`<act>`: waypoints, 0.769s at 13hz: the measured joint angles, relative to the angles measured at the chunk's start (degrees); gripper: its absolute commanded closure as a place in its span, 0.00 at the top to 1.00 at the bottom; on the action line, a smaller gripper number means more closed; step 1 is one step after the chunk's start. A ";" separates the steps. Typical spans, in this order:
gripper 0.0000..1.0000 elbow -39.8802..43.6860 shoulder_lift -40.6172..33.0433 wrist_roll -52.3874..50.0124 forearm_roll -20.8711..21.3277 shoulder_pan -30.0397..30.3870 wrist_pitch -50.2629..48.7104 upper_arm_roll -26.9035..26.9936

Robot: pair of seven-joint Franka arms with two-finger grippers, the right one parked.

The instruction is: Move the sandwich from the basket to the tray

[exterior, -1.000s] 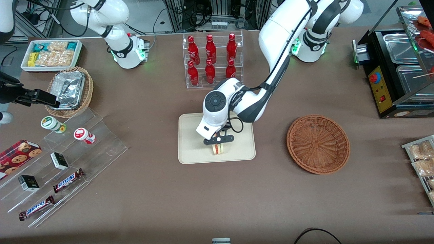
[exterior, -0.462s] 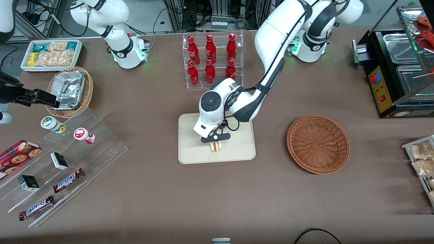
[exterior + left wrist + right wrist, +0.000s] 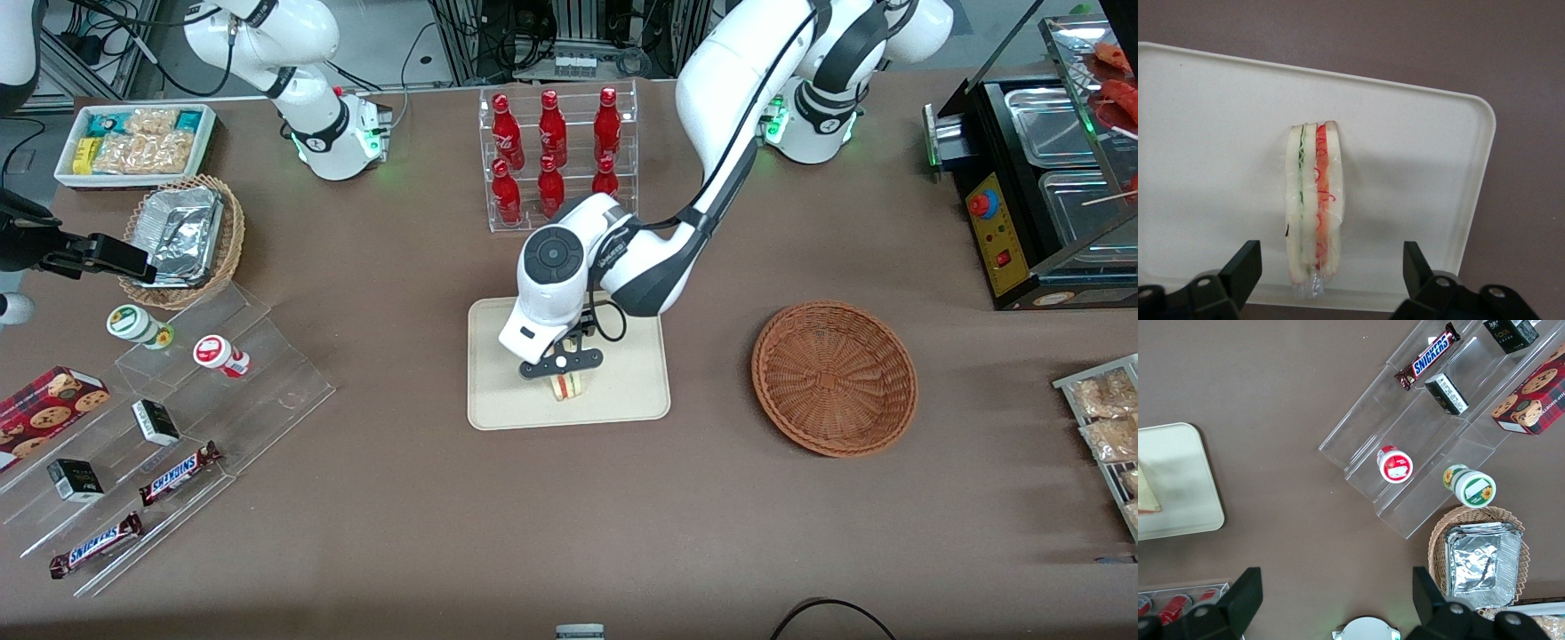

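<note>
The tan wicker basket (image 3: 185, 241) holding foil containers (image 3: 178, 233) stands near the tabletop edge at the parked arm's end, with the stepped acrylic display (image 3: 182, 418) nearer the front camera than it. The bottle rack (image 3: 558, 156) of red bottles stands mid-table, farther from the front camera than the tray.

The tray (image 3: 498, 391) lies flat at the centre of the tabletop. The sandwich (image 3: 569, 385) rests on the tray, standing on edge with its red and green filling layers facing upward, near the middle of the tray. In the left wrist view the sandwich (image 3: 1313, 203) lies well inside the tray (image 3: 1418, 173) rim on bare tray surface.

The gripper (image 3: 563, 372) hangs directly above the sandwich. In the left wrist view the gripper (image 3: 1331, 273) has its fingers (image 3: 1245, 270) spread wide, one on each side of the sandwich, with a clear gap to the bread on both sides; nothing is gripped.

The basket (image 3: 834, 377) sits on the tabletop well apart from the tray, toward the working arm's end, and holds nothing.
</note>
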 measured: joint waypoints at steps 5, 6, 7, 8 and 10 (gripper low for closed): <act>1.00 0.67 -6.67 0.68 -0.01 1.29 -7.21 3.35; 1.00 0.39 -7.76 3.09 0.00 2.46 -9.23 3.98; 1.00 -0.68 -8.88 6.58 -0.01 3.92 -10.19 4.22; 1.00 -2.59 -10.19 10.04 -0.01 5.46 -10.31 4.37; 1.00 -7.19 -13.37 16.59 -0.01 8.89 -10.31 4.53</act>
